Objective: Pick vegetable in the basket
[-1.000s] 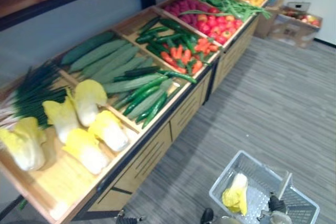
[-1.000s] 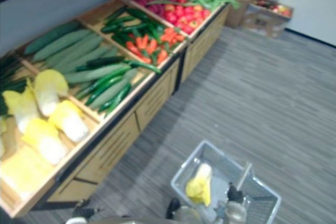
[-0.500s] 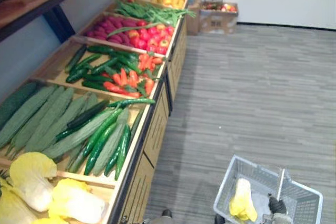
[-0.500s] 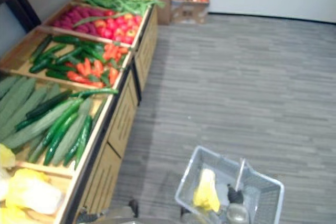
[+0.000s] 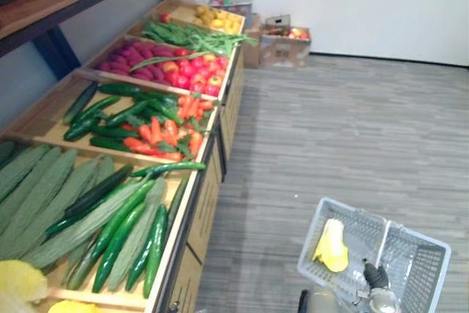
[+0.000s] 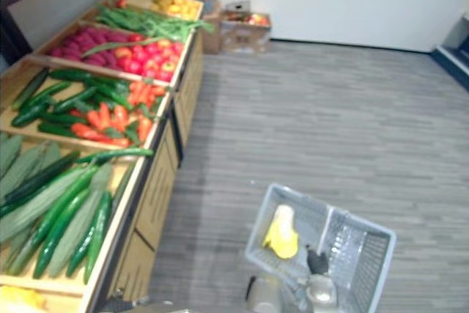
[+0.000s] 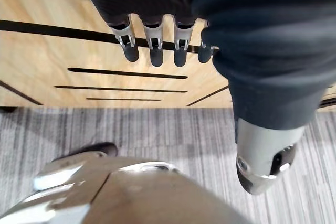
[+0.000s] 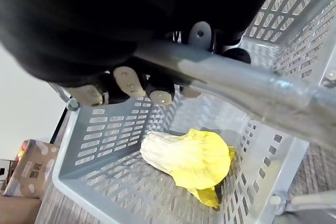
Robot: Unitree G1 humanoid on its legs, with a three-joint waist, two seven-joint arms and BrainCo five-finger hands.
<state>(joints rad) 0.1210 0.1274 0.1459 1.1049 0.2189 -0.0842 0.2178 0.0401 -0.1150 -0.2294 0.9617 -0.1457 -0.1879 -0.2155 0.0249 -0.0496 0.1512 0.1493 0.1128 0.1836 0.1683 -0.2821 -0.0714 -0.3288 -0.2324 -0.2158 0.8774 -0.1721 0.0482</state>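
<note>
A grey plastic basket [image 5: 425, 269] hangs over the floor at my lower right, with one yellow napa cabbage [image 5: 331, 245] lying in its left half. My right hand [image 8: 128, 82] is shut on the basket's handle [image 8: 236, 85], fingers curled round the bar; the cabbage [image 8: 191, 158] lies below them. My left hand [image 7: 156, 45] hangs open, fingers straight, in front of the wooden stand's slotted front panel [image 7: 63, 45]. The stand's bins on my left hold green cucumbers [image 5: 139, 232], ridged gourds [image 5: 44, 196], carrots [image 5: 165, 126] and more napa cabbage [image 5: 18, 284].
Farther bins hold red fruit [image 5: 194, 71], purple roots [image 5: 135, 60], green beans [image 5: 190, 34] and yellow fruit [image 5: 212, 14]. A cardboard box [image 5: 286, 38] of produce stands by the far wall. Grey striped floor [image 5: 352, 130] spreads to the right of the stand.
The whole picture has shifted along the stand: the cabbage bin slid out at the lower left and more floor shows. The basket with its cabbage stays in my right hand.
</note>
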